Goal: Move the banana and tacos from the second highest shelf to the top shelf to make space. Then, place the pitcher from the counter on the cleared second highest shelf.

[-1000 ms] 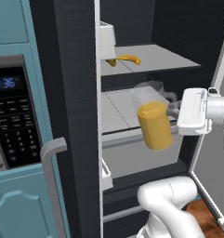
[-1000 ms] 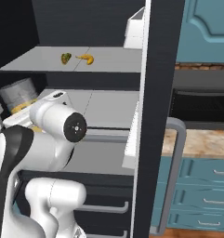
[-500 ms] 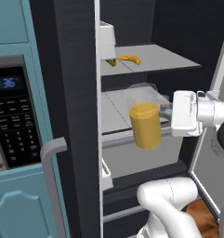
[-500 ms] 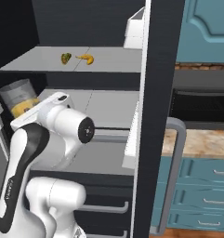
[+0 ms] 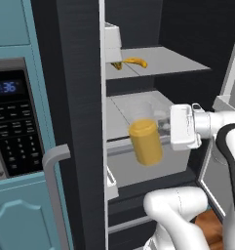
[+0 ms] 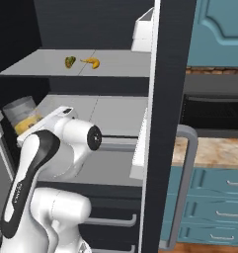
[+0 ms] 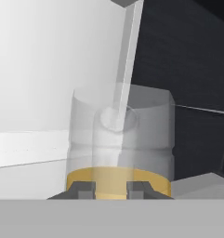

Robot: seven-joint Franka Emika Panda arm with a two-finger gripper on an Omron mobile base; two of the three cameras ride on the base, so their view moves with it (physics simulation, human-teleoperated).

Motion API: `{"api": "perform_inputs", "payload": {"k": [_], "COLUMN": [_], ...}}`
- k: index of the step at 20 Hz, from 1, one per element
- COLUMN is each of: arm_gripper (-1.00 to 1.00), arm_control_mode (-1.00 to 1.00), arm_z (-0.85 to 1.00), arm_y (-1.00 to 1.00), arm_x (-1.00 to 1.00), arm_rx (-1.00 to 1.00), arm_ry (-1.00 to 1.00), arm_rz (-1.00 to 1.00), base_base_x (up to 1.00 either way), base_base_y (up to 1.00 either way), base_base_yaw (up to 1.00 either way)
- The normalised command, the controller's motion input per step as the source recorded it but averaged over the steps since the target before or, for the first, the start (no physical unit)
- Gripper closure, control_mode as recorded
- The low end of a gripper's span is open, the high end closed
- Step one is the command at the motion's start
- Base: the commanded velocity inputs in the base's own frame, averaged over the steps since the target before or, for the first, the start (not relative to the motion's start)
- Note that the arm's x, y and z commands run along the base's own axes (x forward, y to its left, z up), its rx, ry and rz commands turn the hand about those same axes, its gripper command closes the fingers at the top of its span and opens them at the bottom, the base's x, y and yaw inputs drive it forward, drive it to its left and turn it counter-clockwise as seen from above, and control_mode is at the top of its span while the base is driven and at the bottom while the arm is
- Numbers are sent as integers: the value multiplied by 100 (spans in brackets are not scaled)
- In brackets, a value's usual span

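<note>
My gripper [image 5: 164,128] is shut on the pitcher [image 5: 144,140], a clear cylinder with orange-yellow juice in its lower part. It hangs slightly tilted just in front of the second highest shelf [image 5: 120,108], level with that shelf's pale front rim. In the hand view the pitcher [image 7: 120,139] stands right ahead, with both fingertips [image 7: 85,188] pressed against it. On the top shelf [image 6: 41,66] the banana [image 6: 93,62] and the tacos [image 6: 70,61] lie side by side. The banana [image 5: 135,61] also lies near the middle of that shelf. From the right, the pitcher [image 6: 22,114] sits beside my arm.
A microwave [image 5: 16,127] is set in teal cabinets to the left of the fridge. The dark fridge door with its grey handle [image 5: 55,195] stands open close by, and a white door bin [image 5: 112,41] is beside the top shelf. The counter [image 6: 209,150] runs over teal drawers [image 6: 214,207].
My arm has carried the pitcher leftward in the left base view, closer to the fridge shelves and a little lower. The banana and tacos have not moved.
</note>
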Motion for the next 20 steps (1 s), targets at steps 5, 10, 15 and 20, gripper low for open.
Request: {"api": "perform_inputs", "payload": {"k": [5, 10, 15, 20], "arm_gripper": [100, 100, 100, 100], "arm_control_mode": [-100, -100, -100, -100], "arm_z": [-36, -31, -23, -5], "arm_y": [6, 0, 7, 12], "arm_x": [25, 29, 34, 34], "arm_rx": [12, 18, 19, 18], "arm_ry": [-7, -9, -8, -8], "arm_rz": [0, 0, 0, -4], "base_base_x": [0, 0, 0, 0], "base_base_y": [0, 0, 0, 0], "base_base_yaw": [0, 0, 0, 0]}}
